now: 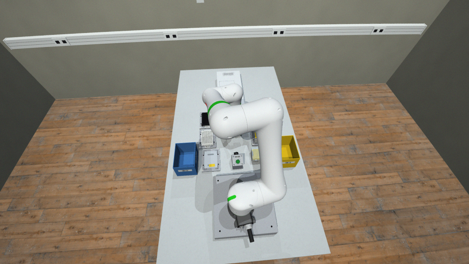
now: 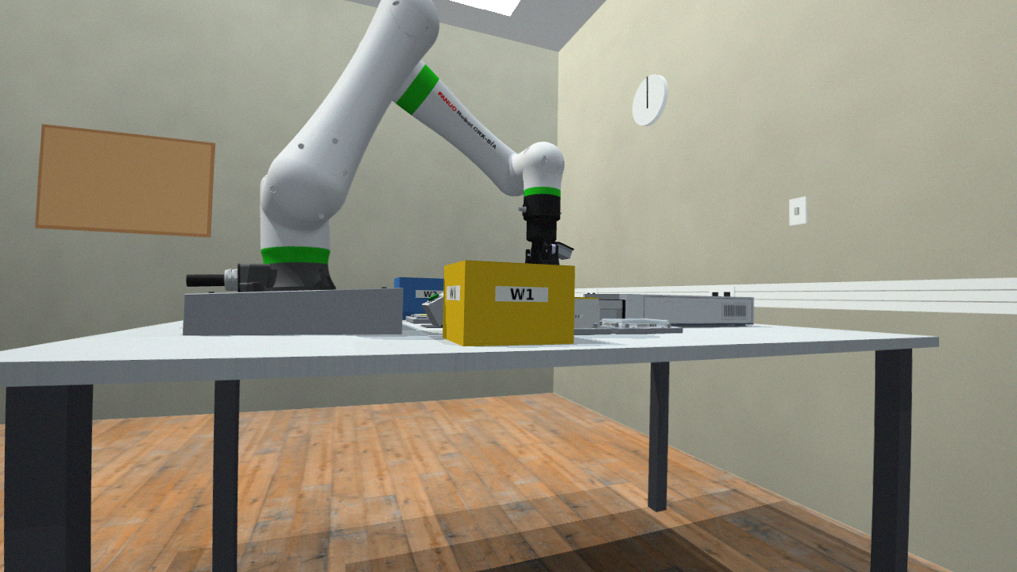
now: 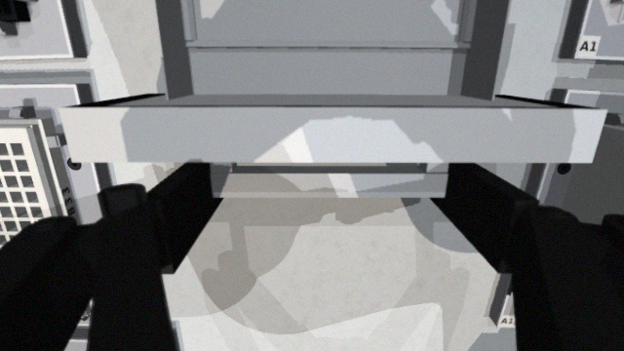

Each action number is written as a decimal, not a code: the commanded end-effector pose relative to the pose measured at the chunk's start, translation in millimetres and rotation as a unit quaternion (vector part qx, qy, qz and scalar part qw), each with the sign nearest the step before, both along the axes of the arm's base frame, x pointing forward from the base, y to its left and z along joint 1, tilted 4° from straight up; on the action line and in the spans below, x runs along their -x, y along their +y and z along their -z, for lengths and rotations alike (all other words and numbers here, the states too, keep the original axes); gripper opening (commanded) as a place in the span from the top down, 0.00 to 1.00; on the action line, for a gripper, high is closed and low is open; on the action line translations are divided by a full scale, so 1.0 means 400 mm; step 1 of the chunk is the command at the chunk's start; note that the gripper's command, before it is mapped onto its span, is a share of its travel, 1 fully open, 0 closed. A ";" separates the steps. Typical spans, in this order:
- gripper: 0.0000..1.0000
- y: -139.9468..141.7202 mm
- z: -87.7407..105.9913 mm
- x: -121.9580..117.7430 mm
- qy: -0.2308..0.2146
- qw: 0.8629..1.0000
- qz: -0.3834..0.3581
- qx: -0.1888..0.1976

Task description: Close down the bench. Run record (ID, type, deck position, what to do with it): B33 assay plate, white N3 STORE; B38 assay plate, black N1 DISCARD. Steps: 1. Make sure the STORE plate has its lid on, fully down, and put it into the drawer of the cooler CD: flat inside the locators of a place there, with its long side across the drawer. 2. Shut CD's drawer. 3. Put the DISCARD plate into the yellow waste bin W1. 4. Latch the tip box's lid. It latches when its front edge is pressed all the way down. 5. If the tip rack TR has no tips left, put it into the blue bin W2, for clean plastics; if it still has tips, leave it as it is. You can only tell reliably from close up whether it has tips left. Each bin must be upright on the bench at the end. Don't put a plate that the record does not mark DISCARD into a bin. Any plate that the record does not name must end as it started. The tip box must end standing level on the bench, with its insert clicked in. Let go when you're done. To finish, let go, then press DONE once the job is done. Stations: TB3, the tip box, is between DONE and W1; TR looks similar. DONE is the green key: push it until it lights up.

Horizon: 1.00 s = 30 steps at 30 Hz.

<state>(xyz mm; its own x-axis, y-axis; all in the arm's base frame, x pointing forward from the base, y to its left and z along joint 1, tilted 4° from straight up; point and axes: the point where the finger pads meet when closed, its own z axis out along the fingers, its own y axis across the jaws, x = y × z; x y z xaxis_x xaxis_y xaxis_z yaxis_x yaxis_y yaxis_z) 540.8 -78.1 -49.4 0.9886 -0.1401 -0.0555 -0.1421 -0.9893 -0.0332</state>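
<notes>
My gripper (image 3: 327,174) is shut on the ends of the cooler drawer's handle (image 3: 273,186); one finger stands at each end. The drawer front (image 3: 195,141) is beyond it, with the drawer pulled out. In the top view the arm hides the drawer; in the exterior view the fingertips are hidden behind yellow bin W1 (image 1: 289,149) (image 2: 519,323). White plate B33 (image 1: 206,138) (image 3: 12,182) shows its wells and no visible lid. Black plate B38 (image 1: 205,119) is partly hidden by the arm. A box with yellow tips (image 1: 255,154) stands between the DONE key (image 1: 237,161) and W1.
Blue bin W2 (image 1: 185,157) (image 2: 410,302) stands upright at the left edge of the bench. A nest with a clear-topped item (image 1: 210,157) is beside it. The cooler body (image 1: 228,77) is at the back. More nests flank the drawer in the wrist view, partly cut off.
</notes>
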 end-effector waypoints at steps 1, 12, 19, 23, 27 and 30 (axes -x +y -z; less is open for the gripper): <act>0.22 0.002 -0.003 0.012 -0.001 1.000 0.000 0.000; 0.22 0.004 -0.004 0.032 -0.001 1.000 0.000 0.000; 0.22 0.008 -0.005 0.055 -0.001 1.000 0.000 0.000; 0.22 0.008 -0.005 0.059 -0.001 1.000 0.000 0.000; 0.22 0.008 -0.005 0.059 -0.001 1.000 0.000 0.000; 0.22 0.008 -0.005 0.059 -0.001 1.000 0.000 0.000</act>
<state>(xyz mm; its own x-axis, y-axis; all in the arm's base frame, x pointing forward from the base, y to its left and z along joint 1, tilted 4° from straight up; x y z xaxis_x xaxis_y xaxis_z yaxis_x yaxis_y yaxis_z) 516.7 -74.7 -48.1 0.9886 -0.1401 -0.0554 -0.1421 -0.9893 -0.0332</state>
